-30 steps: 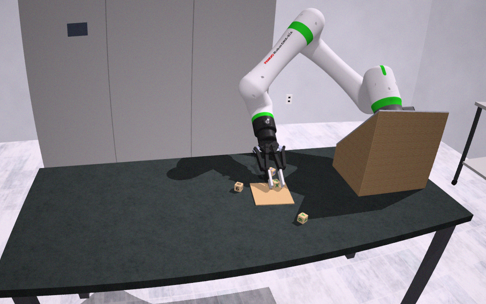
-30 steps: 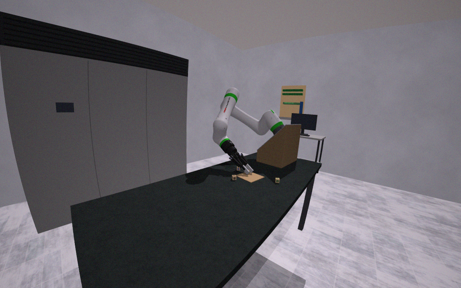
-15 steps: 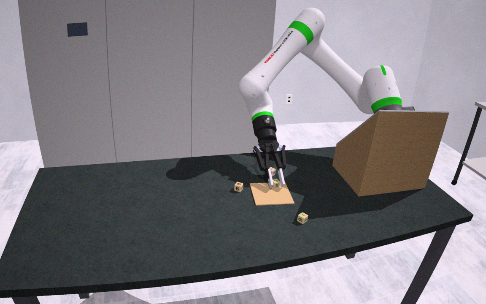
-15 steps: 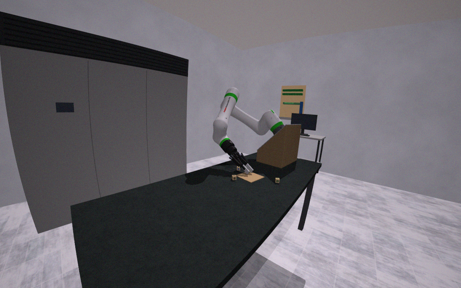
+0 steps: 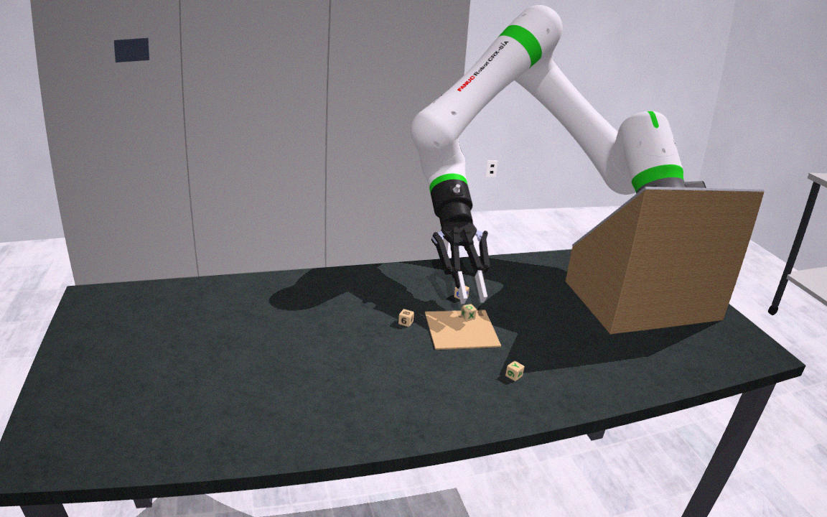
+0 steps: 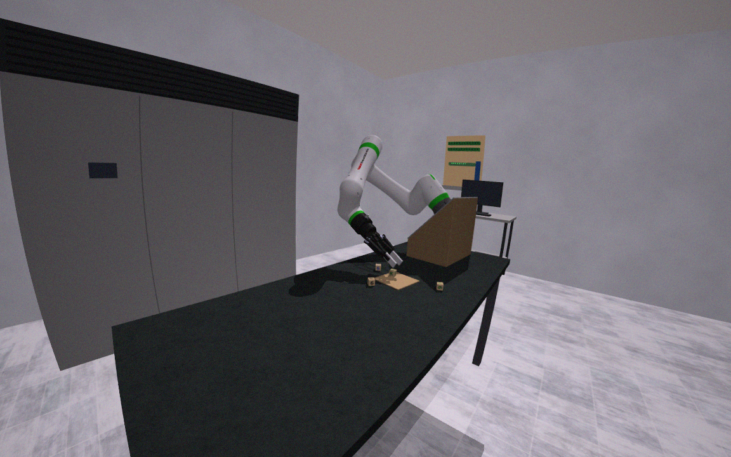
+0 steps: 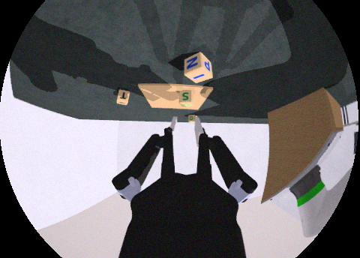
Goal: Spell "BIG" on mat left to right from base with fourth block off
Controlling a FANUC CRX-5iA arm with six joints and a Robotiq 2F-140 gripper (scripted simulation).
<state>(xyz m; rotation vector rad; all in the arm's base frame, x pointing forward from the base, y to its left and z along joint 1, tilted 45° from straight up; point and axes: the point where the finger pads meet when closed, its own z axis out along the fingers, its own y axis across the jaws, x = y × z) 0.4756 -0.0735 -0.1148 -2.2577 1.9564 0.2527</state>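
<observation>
The tan mat (image 5: 462, 329) lies flat on the dark table. A block with green letters (image 5: 469, 312) sits on the mat's rear edge; it also shows in the wrist view (image 7: 185, 97). A block with blue letters (image 5: 461, 294) stands on the table just behind the mat and shows in the wrist view (image 7: 198, 67). A third block (image 5: 405, 317) lies left of the mat. A fourth block (image 5: 515, 370) lies in front of it to the right. My gripper (image 5: 469, 292) hangs tilted above the mat's rear edge. Its fingers stand a little apart with nothing between them.
A large brown slanted box (image 5: 664, 257) stands on the table to the right of the mat, in front of the robot's base. The table's front edge is well in front of the blocks.
</observation>
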